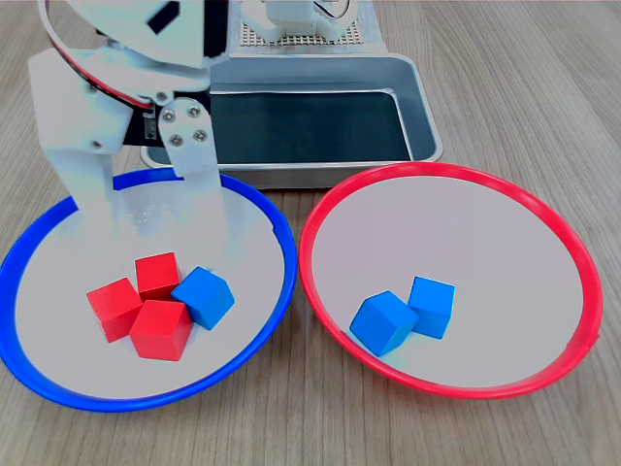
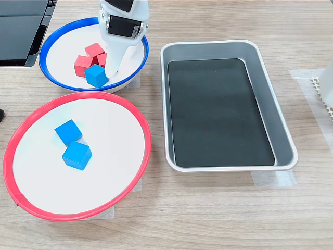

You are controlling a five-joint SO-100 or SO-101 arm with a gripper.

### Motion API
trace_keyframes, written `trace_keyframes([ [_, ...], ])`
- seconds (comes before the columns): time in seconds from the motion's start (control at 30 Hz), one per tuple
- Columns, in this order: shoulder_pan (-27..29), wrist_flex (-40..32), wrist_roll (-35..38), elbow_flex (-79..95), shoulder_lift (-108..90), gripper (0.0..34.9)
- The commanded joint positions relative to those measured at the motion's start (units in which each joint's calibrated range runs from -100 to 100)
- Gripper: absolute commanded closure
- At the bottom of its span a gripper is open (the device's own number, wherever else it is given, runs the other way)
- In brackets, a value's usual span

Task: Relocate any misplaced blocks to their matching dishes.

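The blue-rimmed dish (image 1: 126, 402) (image 2: 42, 57) holds three red blocks (image 1: 161, 330) (image 2: 82, 65) bunched together. One blue block (image 1: 206, 296) (image 2: 97, 75) touches them. Two more blue blocks (image 1: 383, 322) (image 2: 77, 155) lie side by side in the red-rimmed dish (image 1: 446, 170) (image 2: 78, 94). My white gripper (image 1: 146, 209) (image 2: 113, 73) hangs over the blue-rimmed dish, just behind the block cluster in the first exterior view. It is open with nothing between its fingers (image 1: 199, 160). The pale fingertips blend into the dish's pale centre.
A rectangular grey metal tray (image 1: 419, 107) (image 2: 283, 135) with a dark floor lies beyond the dishes. A white perforated base (image 1: 301, 34) (image 2: 325, 86) stands behind it. A black device (image 2: 21, 31) sits at the second exterior view's top left. Tape strips hold the tray and dishes to the wooden table.
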Motion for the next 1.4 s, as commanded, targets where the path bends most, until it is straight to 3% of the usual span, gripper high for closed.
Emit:
trace_keyframes([
  [0.0,-0.74,0.03,0.24,-3.28,0.4,16.2],
  [0.8,1.52,-2.12,0.73,-8.38,5.94,19.3],
  [0.93,1.71,-2.53,0.73,-8.47,6.28,23.3],
  [1.07,1.52,-2.45,0.93,-7.83,5.77,32.0],
  [1.13,1.24,-2.2,0.93,-7.37,5.43,34.6],
  [1.37,-0.27,-0.55,-1.76,-5.65,2.36,34.6],
])
